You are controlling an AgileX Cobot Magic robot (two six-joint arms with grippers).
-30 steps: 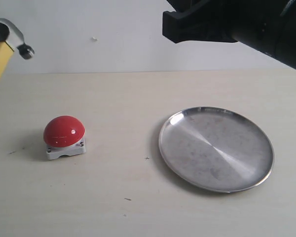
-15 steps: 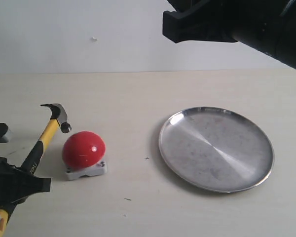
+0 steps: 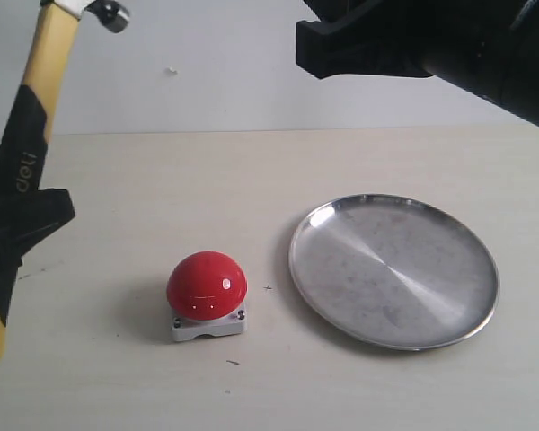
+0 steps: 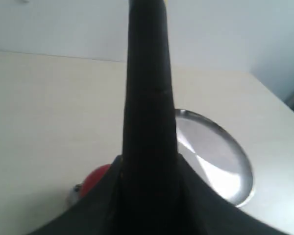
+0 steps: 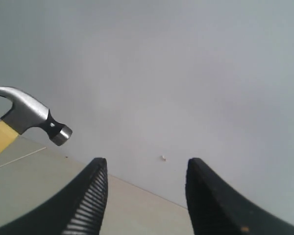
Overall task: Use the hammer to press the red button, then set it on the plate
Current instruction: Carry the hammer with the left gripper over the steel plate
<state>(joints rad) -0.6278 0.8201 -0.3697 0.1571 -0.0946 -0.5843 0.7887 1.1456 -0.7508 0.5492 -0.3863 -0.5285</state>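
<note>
The right claw [image 5: 146,166] stands apart with nothing between its two black fingers [image 5: 88,205], one of them ribbed on its inner face. Beyond it, off to one side, the hammer [image 5: 32,117] is raised clear of the pale surface [image 5: 34,181], its grey metal head on a yellow handle. Behind is a plain light wall [image 5: 186,73] with a small speck [image 5: 163,157].

A pale wooden table [image 3: 216,180] carries the red button [image 3: 207,283] and, at its three o'clock, the plate [image 3: 393,269], set apart.
</note>
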